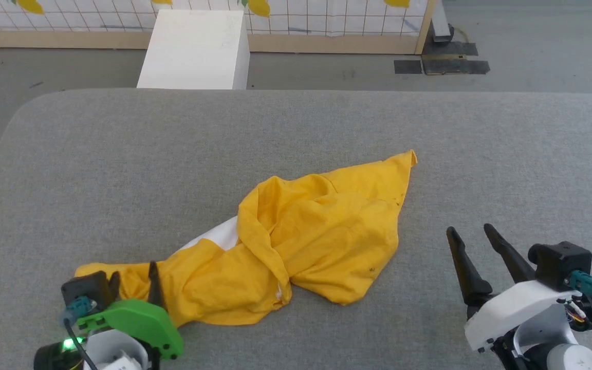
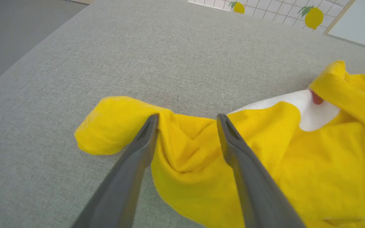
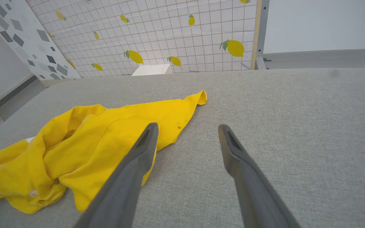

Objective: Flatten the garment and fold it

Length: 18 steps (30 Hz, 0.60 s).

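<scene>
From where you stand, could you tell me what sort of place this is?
Probably a staged test room, not a home: a lemon-print screen on a wooden frame, a grey floor patched with black tape, and a wide grey fabric surface bearing the garment.

Folds of the garment (image 1: 327,226) hide part of its white patch (image 1: 220,235).

Bright, even light — shadows faint, no glare; wrist views bowed at edges, slightly soft.
</scene>
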Available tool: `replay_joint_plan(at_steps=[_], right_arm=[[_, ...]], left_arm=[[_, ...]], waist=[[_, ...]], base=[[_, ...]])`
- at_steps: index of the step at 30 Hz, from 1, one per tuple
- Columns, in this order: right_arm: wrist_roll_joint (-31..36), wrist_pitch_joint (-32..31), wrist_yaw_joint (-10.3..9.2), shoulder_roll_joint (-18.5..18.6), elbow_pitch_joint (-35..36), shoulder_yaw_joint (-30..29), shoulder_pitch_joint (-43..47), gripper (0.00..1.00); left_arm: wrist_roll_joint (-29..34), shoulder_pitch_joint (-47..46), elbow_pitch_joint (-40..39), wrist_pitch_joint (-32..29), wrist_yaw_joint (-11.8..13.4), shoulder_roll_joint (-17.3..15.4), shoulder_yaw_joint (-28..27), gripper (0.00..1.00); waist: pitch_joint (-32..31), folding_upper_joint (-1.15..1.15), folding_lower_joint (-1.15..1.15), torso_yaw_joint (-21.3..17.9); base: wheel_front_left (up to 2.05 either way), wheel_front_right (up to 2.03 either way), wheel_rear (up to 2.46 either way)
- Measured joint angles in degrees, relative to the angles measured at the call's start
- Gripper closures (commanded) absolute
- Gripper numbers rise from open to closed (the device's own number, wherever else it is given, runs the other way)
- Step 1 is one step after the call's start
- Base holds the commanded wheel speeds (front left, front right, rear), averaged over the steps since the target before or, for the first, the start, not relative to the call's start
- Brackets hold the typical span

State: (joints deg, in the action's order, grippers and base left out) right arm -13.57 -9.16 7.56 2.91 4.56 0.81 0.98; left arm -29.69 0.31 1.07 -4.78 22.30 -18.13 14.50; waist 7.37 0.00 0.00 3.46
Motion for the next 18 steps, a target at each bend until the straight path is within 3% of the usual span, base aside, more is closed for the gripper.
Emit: replay_joint_plan(at_steps=[5, 8, 18], right_arm=[[0.0, 0.0, 0.00, 0.0, -0.2, 0.6, 0.0, 0.00], [0.0, 0.1, 0.00, 0.0, -0.1, 0.6, 0.0, 0.00], [-1.0, 1.7, 0.00, 0.0, -0.1, 1.7, -2.3, 0.00]], left_arm=[[3.4, -3.2, -0.8, 9.6, -4.2, 0.8, 3.2, 0.00], [5.4, -8.2, 0.4, 11.4, -7.5, 1.5, 6.7, 0.00], [9.2, -35.0, 17.1, 2.2, -20.5, 5.4, 17.0, 0.00]], waist=[[-0.4, 0.00, 0.00, -0.9], [-0.3, 0.00, 0.00, -1.8], [3.4, 0.00, 0.00, -6.7]], base=[[0.00, 0.00, 0.00], [0.00, 0.00, 0.00], [0.00, 0.00, 0.00]])
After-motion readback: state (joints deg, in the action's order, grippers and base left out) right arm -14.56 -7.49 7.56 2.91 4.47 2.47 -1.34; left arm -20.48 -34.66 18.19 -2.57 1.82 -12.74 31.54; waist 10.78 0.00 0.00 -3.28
